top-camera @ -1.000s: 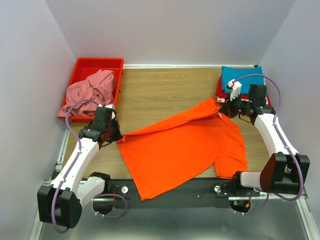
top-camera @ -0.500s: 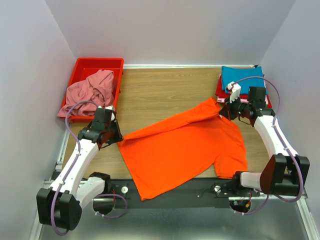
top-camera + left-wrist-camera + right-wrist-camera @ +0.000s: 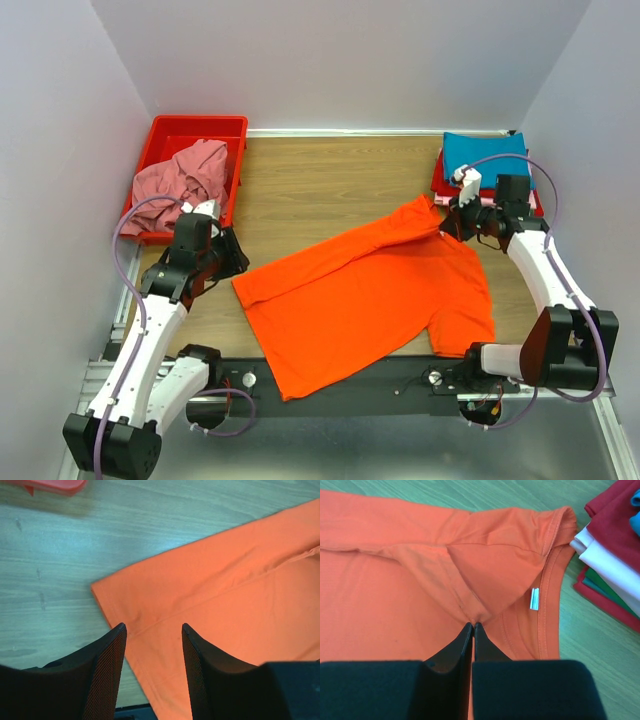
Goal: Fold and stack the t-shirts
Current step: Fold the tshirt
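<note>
A bright orange t-shirt lies spread on the wooden table, its far edge folded over toward the collar. My left gripper hovers open over the shirt's left corner, with cloth showing between the fingers but nothing held. Near the collar, my right gripper is shut, pinching a fold of the orange cloth. A dusty pink t-shirt is bunched in the red bin. Folded t-shirts are stacked at the back right, teal on top of red.
The red plastic bin stands at the back left, close behind my left arm. The folded stack lies just right of the orange collar. White walls enclose the table on three sides. A black rail runs along the near edge.
My left gripper has opened, let go of the shirt's left corner and risen. The corner now lies flat. The right gripper keeps its pinch and barely moved.
</note>
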Tool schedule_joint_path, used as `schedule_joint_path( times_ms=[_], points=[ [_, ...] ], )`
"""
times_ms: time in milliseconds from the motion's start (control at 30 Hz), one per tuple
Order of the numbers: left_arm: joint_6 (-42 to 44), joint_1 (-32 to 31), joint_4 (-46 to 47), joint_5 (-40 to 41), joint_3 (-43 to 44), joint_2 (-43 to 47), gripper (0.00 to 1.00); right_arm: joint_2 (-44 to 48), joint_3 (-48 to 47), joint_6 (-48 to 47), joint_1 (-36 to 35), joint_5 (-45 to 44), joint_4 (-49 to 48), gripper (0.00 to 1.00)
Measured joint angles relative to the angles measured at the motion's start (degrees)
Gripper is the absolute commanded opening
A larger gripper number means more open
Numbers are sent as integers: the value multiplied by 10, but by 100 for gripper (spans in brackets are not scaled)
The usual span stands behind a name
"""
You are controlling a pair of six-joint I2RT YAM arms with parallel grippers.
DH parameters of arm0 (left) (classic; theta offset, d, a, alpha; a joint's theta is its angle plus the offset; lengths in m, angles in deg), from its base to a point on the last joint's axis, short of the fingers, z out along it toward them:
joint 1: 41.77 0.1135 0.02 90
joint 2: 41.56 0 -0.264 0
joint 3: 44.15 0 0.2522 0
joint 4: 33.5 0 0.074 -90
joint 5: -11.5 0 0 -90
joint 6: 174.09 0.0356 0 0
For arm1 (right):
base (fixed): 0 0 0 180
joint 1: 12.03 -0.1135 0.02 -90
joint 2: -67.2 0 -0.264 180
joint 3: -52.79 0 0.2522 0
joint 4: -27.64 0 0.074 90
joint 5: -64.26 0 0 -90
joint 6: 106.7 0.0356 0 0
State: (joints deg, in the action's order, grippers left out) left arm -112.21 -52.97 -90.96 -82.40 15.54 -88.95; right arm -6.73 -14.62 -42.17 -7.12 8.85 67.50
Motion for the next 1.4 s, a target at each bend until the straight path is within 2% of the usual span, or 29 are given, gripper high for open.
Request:
schedule_joint_path(
  times_ms=[200, 300, 333, 400, 467, 567, 633, 800, 900, 1033, 1167, 1400],
  points=[
    [5, 0, 41, -8, 23, 0, 56, 2, 28, -17, 0, -10, -1, 14],
    [14, 0, 75, -14, 55, 0, 56, 6, 47, -42, 0, -25, 8, 32],
    [18, 0, 85, -15, 64, -1, 56, 10, 56, -52, 0, -37, 13, 46],
    [30, 0, 114, -21, 79, -4, 57, 25, 75, -71, 0, -62, 19, 52],
    [39, 0, 138, -24, 84, -7, 57, 46, 92, -84, 0, -85, 29, 52],
    [54, 0, 164, -24, 84, -8, 67, 73, 99, -101, 1, -108, 44, 52],
    [66, 0, 198, -24, 76, -2, 70, 63, 83, -102, 1, -97, 56, 51],
    [101, 0, 279, -24, 38, 20, 70, -85, -53, -88, -12, -5, 81, 50],
    [118, 0, 314, -24, 14, 26, 70, -187, -124, -84, -57, 32, 83, 50],
    [132, 0, 332, -24, -27, 47, 70, -279, -173, -80, -104, 56, 93, 50],
    [139, 0, 339, -23, -33, 60, 71, -329, -199, -78, -116, 62, 106, 50],
    [144, 0, 358, -23, -33, 62, 71, -364, -215, -78, -139, 62, 115, 50]
  ],
)
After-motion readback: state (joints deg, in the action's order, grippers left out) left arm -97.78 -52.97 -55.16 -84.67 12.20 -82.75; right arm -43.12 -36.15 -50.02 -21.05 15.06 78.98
